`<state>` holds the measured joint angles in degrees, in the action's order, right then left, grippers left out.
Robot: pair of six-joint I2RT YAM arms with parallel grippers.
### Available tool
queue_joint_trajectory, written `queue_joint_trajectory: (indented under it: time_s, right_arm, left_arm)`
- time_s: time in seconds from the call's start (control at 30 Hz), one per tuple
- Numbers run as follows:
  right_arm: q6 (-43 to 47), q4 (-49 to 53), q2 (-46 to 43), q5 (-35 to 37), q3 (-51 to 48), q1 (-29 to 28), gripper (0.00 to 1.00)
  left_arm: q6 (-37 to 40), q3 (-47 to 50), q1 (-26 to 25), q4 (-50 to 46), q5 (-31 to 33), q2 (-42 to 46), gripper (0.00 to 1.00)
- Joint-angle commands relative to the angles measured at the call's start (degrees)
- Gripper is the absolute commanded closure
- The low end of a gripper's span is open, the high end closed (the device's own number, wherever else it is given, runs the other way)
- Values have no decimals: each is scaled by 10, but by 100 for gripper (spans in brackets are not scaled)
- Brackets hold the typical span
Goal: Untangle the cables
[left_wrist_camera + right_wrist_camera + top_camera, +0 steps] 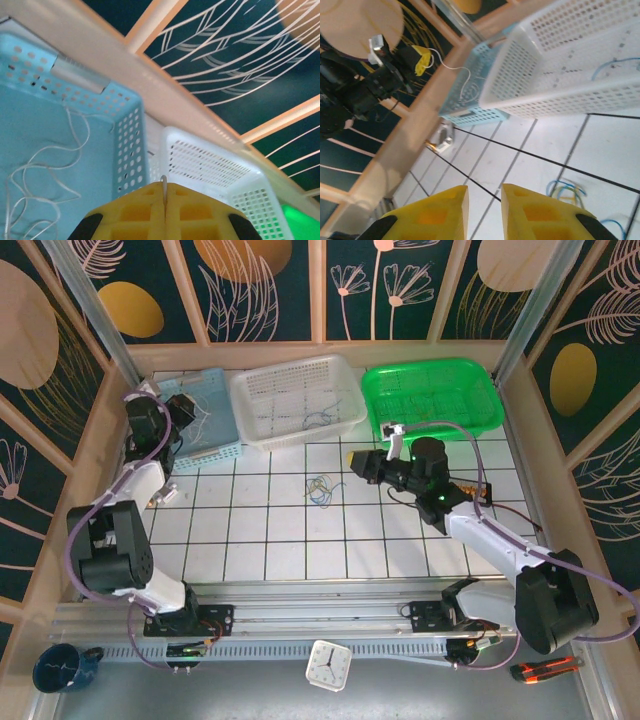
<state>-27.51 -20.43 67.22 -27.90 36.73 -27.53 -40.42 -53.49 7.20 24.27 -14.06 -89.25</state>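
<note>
Cables (319, 490): lying as a small loose clump near the middle of the surface (250, 540), well apart from every edge, with blue and tan strands looping over each other. Also showing low on the right of the right wrist view, flat on the tiles. White cable (75, 145): trailing down into the blue basket (222, 452) at the far left corner. Blue cable (318, 421): lying inside the white basket (300, 436) at the far edge.

Left fingers (167, 200): clenched, pinching the top end of the white cable in the seam, hanging over the blue basket. Right fingers (352, 459): parted a little, gripping nothing, hovering just right of the clump, toward the far edge.

Handling, judging by looks: being very thin, very light, limp yet springy, and curling rather than lying straight. Likely dragging neighbours along when lifting one strand. Probably slipping out of a loose pinch, so needing a full clench. Not looking fragile, but maybe kinking under a hard tug.

Where to take hold: aiming for a free end or an outer loop at the clump's edge, not the crossed middle. Coming down with tips near the tiles, closing across a single strand, then lifting slowly and watching for others following.
</note>
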Motion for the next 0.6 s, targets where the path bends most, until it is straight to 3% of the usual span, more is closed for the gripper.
queue_joint_trajectory:
  time_s: [0.0,0.13,0.27,0.5,0.57]
  right_arm:
    - [32,45,-9,52,20,-11,76]
    - [44,61,-7,70,22,-18,75]
    - [54,70,-2,83,24,-23,73]
    - [67,82,6,105,30,-35,65]
    - [72,88,8,113,33,-35,61]
  left_arm:
    - [25,3,3,25,-1,-21,100]
    - [30,0,4,21,-1,-32,94]
    - [36,-12,4,8,-4,-32,81]
    - [42,-36,4,-23,2,-11,13]
    - [38,-41,4,-28,-1,0,1]
